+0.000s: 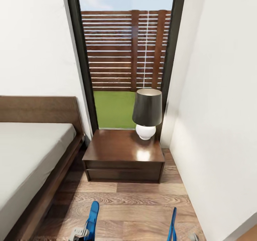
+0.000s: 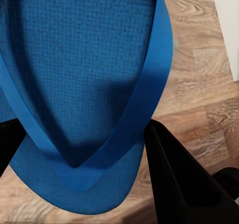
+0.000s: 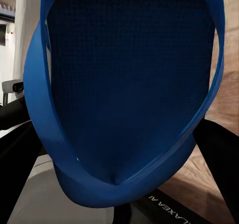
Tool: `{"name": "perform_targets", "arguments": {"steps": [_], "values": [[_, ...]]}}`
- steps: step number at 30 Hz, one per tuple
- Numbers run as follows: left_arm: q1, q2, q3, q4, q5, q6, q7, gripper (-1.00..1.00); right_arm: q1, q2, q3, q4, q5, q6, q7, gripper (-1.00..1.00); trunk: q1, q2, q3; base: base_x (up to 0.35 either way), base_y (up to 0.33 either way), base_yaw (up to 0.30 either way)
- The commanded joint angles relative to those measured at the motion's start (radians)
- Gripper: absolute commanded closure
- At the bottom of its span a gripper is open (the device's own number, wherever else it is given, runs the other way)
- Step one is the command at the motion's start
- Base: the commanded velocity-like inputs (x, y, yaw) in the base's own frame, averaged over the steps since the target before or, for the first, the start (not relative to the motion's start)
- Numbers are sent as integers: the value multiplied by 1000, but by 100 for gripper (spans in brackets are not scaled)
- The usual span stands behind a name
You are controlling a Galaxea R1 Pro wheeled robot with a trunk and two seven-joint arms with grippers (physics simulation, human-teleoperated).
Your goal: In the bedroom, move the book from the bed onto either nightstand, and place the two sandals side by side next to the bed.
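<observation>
Both sandals [image 1: 92, 218] [image 1: 172, 224] held edge-up — fingers [image 2: 179, 184] clamped at toes.

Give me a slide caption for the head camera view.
Facing the nightstand and lamp beside the bed, a blue sandal held in each gripper.

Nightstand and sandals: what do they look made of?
Nightstand: dark reddish-brown wood, apparently lacquered; its glossy top mirrors the lamp. Sandals: bright blue with a fine dimpled footbed, probably foam or rubber; the thin straps look smooth and bendable.
</observation>
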Motion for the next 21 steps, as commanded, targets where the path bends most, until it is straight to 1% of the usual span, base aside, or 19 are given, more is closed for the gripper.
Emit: {"name": "perform_targets", "arguments": {"steps": [1,21], "values": [[-1,-1,8,0,-12,-3,-6,100,0,0,-6,0,1,10,3,100,0,0,-1,2,0,290],[-1,0,8,0,-12,-4,-6,100,0,0,-6,0,1,10,-14,100,0,0,-1,0,0,291]]}}
